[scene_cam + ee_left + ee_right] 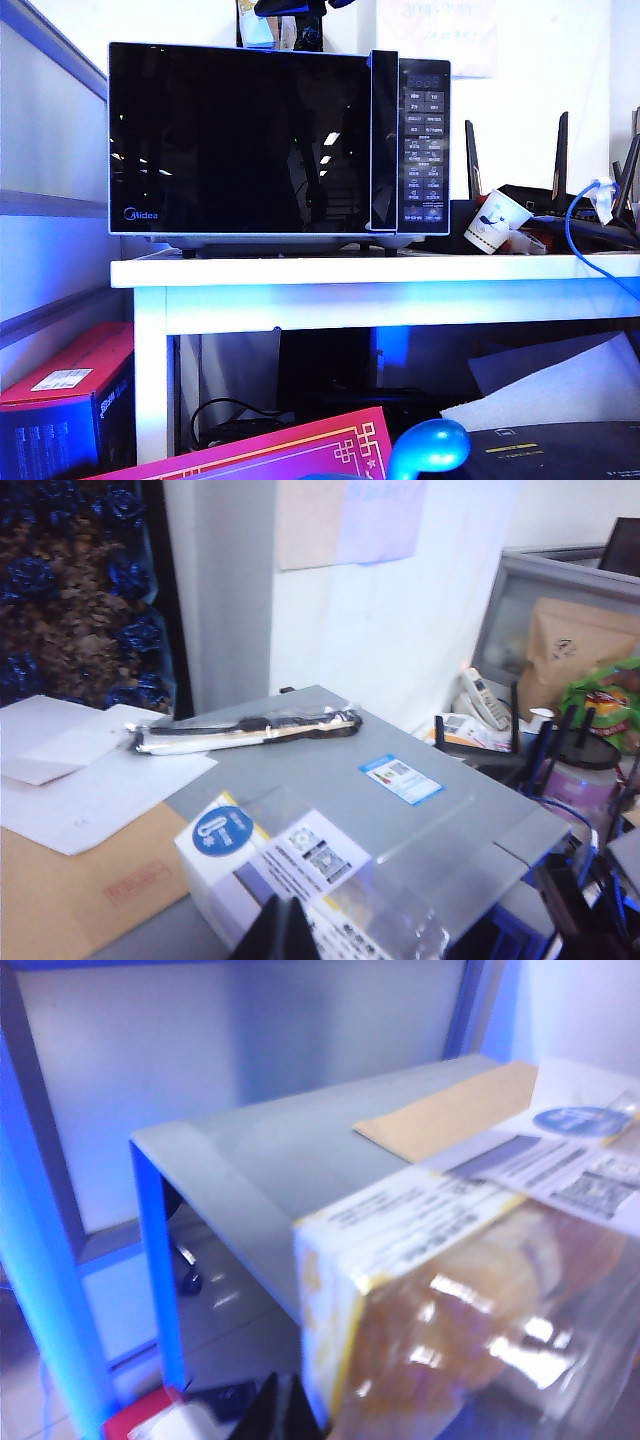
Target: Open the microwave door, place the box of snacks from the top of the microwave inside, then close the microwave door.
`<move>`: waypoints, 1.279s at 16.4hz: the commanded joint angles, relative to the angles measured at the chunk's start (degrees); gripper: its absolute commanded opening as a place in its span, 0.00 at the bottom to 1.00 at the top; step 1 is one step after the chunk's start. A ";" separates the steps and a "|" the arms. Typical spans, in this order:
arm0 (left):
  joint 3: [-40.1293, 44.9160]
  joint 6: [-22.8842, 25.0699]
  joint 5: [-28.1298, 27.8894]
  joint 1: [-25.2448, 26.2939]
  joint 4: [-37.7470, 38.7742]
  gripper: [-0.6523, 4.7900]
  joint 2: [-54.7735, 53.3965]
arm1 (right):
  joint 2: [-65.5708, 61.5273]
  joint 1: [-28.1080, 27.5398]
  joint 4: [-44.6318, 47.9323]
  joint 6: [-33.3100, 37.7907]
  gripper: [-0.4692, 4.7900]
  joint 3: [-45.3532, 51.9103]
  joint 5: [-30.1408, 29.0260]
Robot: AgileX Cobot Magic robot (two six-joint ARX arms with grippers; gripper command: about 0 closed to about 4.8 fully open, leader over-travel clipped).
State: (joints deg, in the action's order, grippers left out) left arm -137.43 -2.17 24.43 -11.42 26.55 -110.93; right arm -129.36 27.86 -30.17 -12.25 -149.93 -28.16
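The black microwave (280,140) stands on a white table (380,270), and its glossy door (240,140) is closed. On its grey top (330,770) sits the box of snacks (290,865), clear plastic with a round blue sticker. My left gripper (285,900) is shut, its tips held up short of the near side of the box. My right gripper (285,1378) is also shut, at the yellow-edged end of the box (470,1290). The frames do not show whether the right one touches the box. In the exterior view a pale bit of the box (258,30) shows above the microwave, with dark arm parts around it.
A brown envelope (90,880), white paper (80,780) and a long wrapped black item (250,730) lie on the microwave top beside a dark box of blue-wrapped pieces (70,590). A paper cup (497,222), router (560,200) and blue cable (575,235) sit right of the microwave.
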 commanded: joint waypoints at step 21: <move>-0.24 4.76 4.31 0.13 27.54 0.11 23.10 | 22.14 0.02 -19.47 6.27 0.08 14.99 29.75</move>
State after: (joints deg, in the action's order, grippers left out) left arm -137.56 2.79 28.47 -11.33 54.30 -87.99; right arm -107.46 27.79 -54.68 -6.28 -136.35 1.50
